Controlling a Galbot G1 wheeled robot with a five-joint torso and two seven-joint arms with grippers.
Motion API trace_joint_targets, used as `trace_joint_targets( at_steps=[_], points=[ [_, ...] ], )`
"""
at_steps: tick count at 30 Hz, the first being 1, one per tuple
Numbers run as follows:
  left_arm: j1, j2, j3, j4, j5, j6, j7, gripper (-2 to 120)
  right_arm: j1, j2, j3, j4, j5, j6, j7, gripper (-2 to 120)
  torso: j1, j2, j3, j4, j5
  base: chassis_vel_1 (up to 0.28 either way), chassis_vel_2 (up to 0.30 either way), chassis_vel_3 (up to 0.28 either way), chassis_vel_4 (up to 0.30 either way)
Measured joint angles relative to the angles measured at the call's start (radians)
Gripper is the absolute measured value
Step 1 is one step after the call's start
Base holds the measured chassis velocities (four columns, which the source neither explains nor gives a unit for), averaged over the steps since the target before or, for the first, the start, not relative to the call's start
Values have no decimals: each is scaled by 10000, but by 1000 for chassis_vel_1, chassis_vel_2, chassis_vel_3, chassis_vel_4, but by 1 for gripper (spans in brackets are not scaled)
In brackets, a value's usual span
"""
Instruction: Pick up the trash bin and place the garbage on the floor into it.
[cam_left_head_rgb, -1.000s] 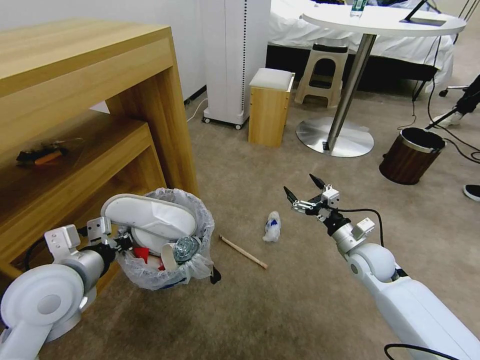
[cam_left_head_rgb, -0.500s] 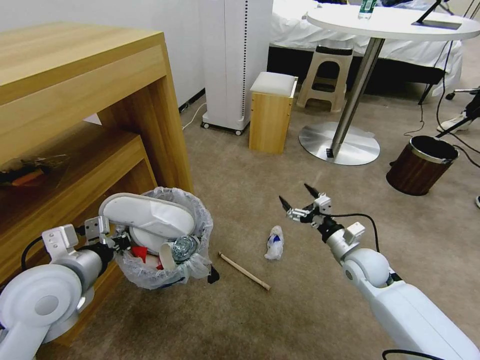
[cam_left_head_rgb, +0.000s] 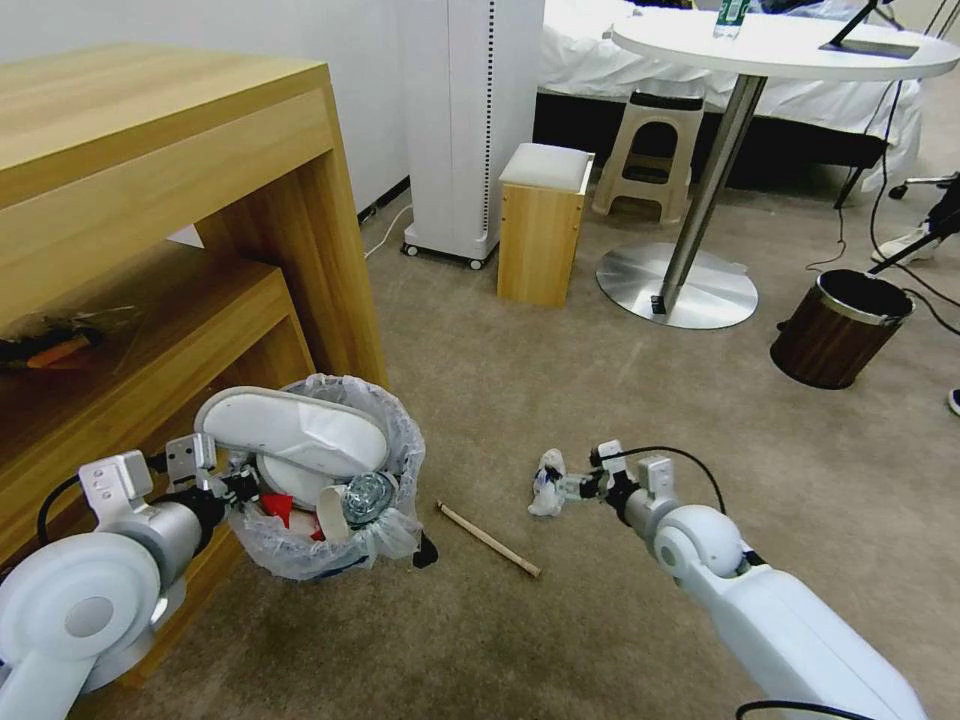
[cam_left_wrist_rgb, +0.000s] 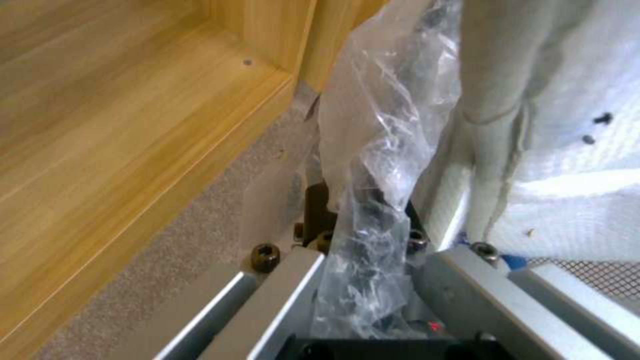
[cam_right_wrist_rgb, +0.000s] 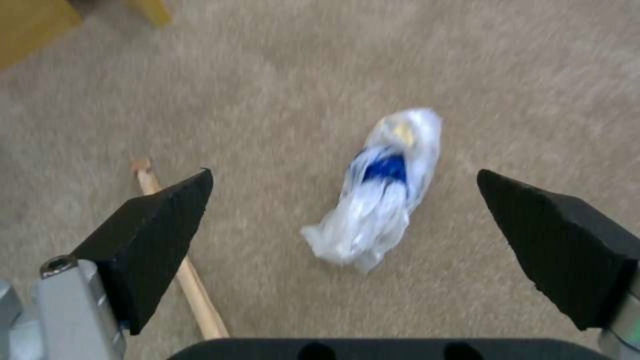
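My left gripper is shut on the near rim of the trash bin and holds it just off the floor beside the wooden desk. The bin's crinkly bag is pinched between the left fingers. A white slipper lies across the bin's top, with a red piece and a cup below it. My right gripper is low over the carpet and open, its black fingertips on either side of a crumpled white-and-blue wrapper. A wooden stick lies between bin and wrapper.
The wooden desk with its lower shelf stands close on the left. Farther back are a small wooden stool, a white tower unit, a round table's steel base and a brown wood-grain bin. Cables trail at right.
My right arm has dropped from above the carpet down to the wrapper, fingers still open. The left arm and bin have stayed put. The head camera shifted slightly early on.
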Motion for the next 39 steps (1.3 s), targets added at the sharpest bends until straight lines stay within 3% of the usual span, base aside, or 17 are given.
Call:
trace_joint_targets(
  at_steps=[6, 17, 26, 39],
  points=[
    [-39, -136, 83, 27, 84, -8, 4, 0, 234, 138, -257, -877, -1388, 417, -2341, 100, 1, 1, 0, -1, -2, 0, 0, 0, 0],
    [-143, -221, 189, 113, 144, -8, 52, 0, 836, 741, -1014, -2506, -3121, 1656, -4429, 100, 2, 0, 0, 0, -2, 0, 0, 0, 0],
    [-256, -168, 193, 139, 41, -7, 51, 0, 1368, 1330, -1591, -3959, -4066, 2574, -4798, 100, 2, 0, 0, -2, -2, 0, 0, 0, 0],
    [-361, -253, 338, 323, 72, -7, 54, 0, 2035, 1876, -2027, -5048, -4408, 2933, -4847, 100, 2, 0, 0, -1, -2, 0, 0, 0, 0]
  ],
)
